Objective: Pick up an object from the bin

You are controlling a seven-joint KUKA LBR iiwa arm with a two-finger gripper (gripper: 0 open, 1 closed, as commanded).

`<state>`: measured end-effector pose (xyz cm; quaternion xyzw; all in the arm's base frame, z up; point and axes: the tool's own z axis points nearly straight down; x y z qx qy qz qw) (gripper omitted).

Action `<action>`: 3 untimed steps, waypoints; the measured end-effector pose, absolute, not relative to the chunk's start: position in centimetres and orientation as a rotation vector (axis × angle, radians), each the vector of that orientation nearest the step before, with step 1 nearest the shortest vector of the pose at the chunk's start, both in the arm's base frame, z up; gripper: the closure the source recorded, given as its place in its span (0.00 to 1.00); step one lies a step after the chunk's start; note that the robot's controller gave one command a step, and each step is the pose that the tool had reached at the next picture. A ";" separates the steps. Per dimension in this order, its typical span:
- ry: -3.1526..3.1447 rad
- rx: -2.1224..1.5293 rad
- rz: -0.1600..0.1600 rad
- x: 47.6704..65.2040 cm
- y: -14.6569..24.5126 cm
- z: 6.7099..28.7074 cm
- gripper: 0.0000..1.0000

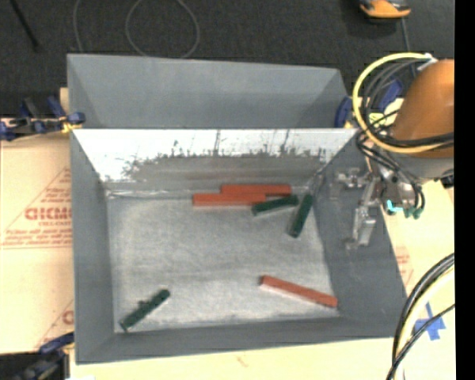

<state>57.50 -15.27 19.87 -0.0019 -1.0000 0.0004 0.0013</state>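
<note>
My gripper (362,222) hangs above the bin's right sloping wall, with nothing visibly held. Nearest to it, on the bin floor to its left, a dark green stick (301,214) lies tilted, its upper end by a second dark green stick (273,205). Both sit at the right end of two red bars (241,195) lying side by side along the back wall. Another red bar (298,291) lies slanted near the front right of the floor, below and left of the gripper.
A third dark green stick (145,309) lies in the front left corner. The orange-covered wrist and its cables rise above the bin's right rim. The bin's walls slope steeply down to the floor.
</note>
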 end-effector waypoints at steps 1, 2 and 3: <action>-3.127 0.407 0.005 47.6 -8.8 8.3 0.00; -3.121 0.410 0.004 47.5 -8.9 8.4 1.00; -3.134 0.372 0.008 53.7 -10.1 24.8 1.00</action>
